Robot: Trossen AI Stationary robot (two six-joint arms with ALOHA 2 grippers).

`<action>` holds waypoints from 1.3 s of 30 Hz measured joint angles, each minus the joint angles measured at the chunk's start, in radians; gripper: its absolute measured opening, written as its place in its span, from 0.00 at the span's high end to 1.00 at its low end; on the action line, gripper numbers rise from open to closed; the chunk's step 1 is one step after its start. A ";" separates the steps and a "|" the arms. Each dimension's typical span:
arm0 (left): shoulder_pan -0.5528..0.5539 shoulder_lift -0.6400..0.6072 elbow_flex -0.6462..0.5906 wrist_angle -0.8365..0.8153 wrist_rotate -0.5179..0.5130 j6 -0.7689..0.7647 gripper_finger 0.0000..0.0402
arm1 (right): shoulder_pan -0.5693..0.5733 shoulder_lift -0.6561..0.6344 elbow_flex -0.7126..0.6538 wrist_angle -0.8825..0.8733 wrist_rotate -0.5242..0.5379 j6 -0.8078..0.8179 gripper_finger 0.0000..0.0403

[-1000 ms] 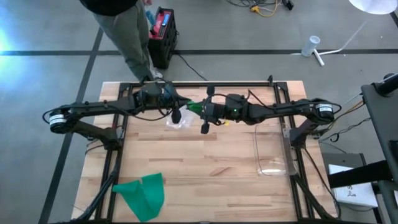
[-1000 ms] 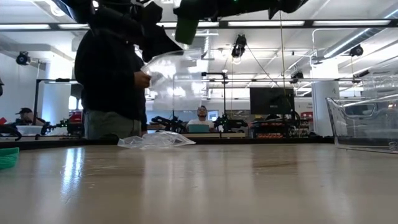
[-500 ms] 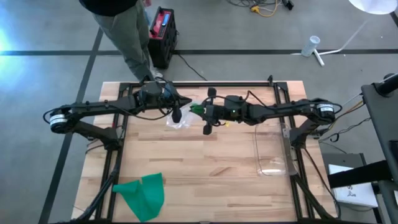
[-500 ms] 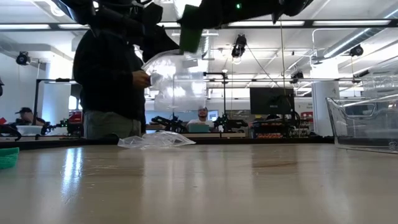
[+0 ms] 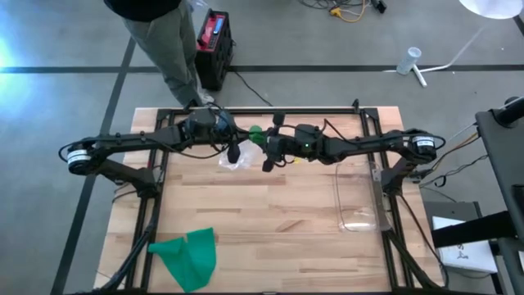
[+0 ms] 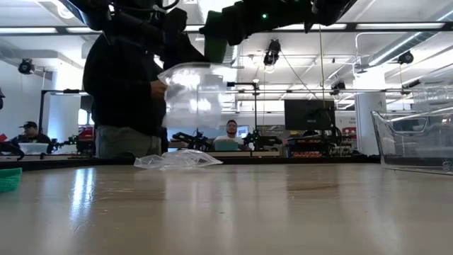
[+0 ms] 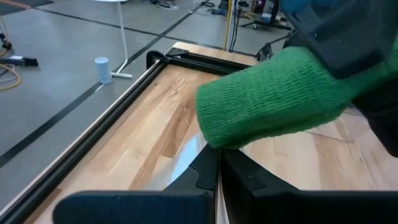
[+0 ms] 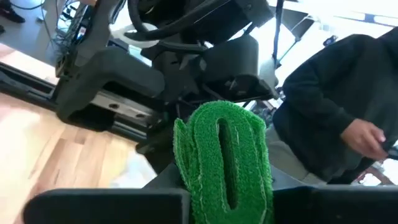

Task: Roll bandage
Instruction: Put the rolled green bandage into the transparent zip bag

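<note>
On wooden table (image 5: 270,213): green cloth (image 5: 188,256).

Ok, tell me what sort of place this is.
Probably a robotics lab or workshop: more robot arms on benches, a monitor in the background, cables on the concrete floor, and bystanders.

One camera is looking straight down on the table (image 5: 270,213); another is sitting at tabletop level, facing the room. Both wrist cameras are peering close at the green roll (image 8: 227,158) — all four are sharing it.
</note>
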 joint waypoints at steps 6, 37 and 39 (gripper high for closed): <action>0.033 -0.004 0.000 0.001 0.001 -0.010 1.00 | 0.027 -0.004 -0.021 -0.018 -0.007 0.052 0.89; 0.039 0.169 -0.166 0.594 -0.193 -0.097 1.00 | -0.006 0.109 -0.036 0.458 0.081 0.432 0.89; 0.039 0.188 -0.154 0.595 -0.193 -0.088 1.00 | -0.008 0.130 -0.036 0.469 0.197 0.421 0.89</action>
